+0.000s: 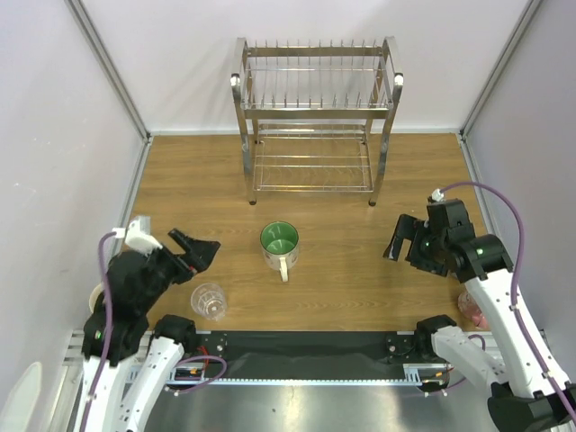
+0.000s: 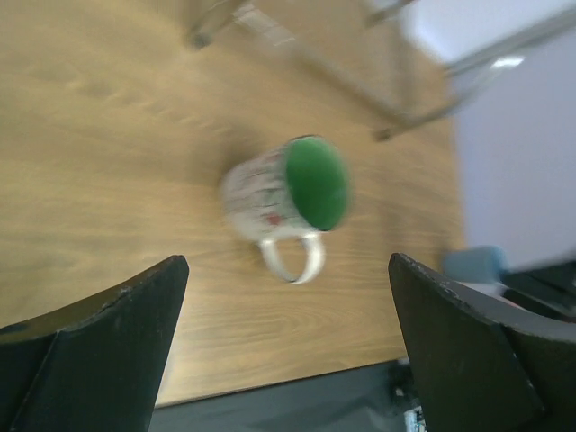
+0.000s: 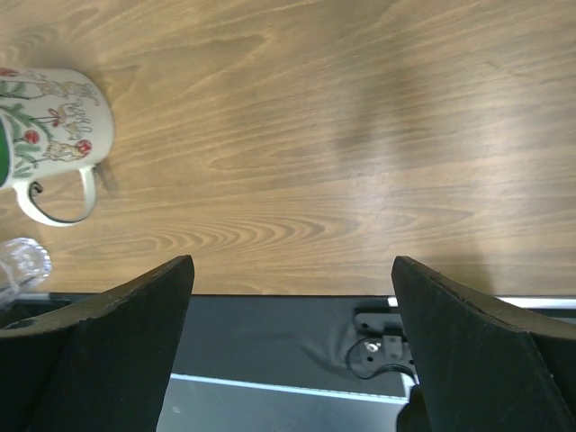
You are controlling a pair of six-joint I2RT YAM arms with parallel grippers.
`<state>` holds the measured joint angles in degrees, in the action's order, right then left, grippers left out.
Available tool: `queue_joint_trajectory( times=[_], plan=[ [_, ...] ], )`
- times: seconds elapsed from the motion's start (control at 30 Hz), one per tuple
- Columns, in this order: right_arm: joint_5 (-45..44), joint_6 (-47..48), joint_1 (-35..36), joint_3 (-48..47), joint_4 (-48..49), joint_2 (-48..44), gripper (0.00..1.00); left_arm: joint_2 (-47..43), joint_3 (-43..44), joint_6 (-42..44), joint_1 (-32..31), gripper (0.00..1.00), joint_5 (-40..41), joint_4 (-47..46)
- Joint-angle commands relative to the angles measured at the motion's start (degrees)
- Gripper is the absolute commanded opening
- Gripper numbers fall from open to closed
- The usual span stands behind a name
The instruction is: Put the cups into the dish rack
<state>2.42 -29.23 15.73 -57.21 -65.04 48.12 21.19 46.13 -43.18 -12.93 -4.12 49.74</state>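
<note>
The cream mug with a green inside (image 1: pixel 280 239) stands upright mid-table, handle toward the near edge. The clear glass tumbler (image 1: pixel 209 300) stands near the front left. A pink mug (image 1: pixel 471 307) shows partly under my right arm. The dish rack (image 1: pixel 315 117) stands at the back with nothing in it. My left gripper (image 1: pixel 200 252) is open and empty, left of the green mug (image 2: pixel 297 189), pointing at it. My right gripper (image 1: pixel 403 241) is open and empty, right of the mug (image 3: pixel 54 126). The tumbler's rim (image 3: pixel 22 261) shows at the left edge of the right wrist view. The other cups I cannot make out.
A black mat (image 1: pixel 306 346) and a metal rail run along the table's near edge. Grey walls close in the left, right and back. A pale round object (image 1: pixel 96 297) sits behind my left arm. A light blue shape (image 2: pixel 472 265) lies beyond the mug, blurred.
</note>
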Motion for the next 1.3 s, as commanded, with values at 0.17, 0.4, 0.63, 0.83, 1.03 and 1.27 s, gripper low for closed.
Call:
queue_joint_trajectory(
  times=[0.17, 0.4, 0.63, 0.83, 1.03, 1.27],
  plan=[
    [3.00, 5.24, -0.26, -3.45, -1.25, 2.07, 1.00, -10.03, -5.77, -8.12, 0.36, 1.00, -6.51, -3.95],
    [10.77, 4.45, -0.87, 2.09, 3.68, -1.01, 1.00, -7.66, -4.21, -3.24, 0.36, 1.00, -4.15, -2.37],
    [10.34, 4.80, -0.87, 0.88, 3.43, 3.73, 1.00, 3.24, 2.47, 6.26, 0.27, 0.93, -5.45, 2.30],
    [9.10, 7.00, -0.87, -2.46, 1.32, 9.36, 1.00, 12.36, 3.44, 7.67, -1.83, 0.88, -5.82, -3.23],
    [11.63, 8.58, -0.87, -3.96, 1.40, 10.15, 1.00, 25.28, 12.29, 7.32, -19.74, 0.91, 12.79, -5.53],
    [13.23, 7.79, -0.87, -6.51, 0.88, 10.33, 1.00, 43.13, 22.86, 7.41, -33.82, 0.86, 21.70, -3.23]
  ],
)
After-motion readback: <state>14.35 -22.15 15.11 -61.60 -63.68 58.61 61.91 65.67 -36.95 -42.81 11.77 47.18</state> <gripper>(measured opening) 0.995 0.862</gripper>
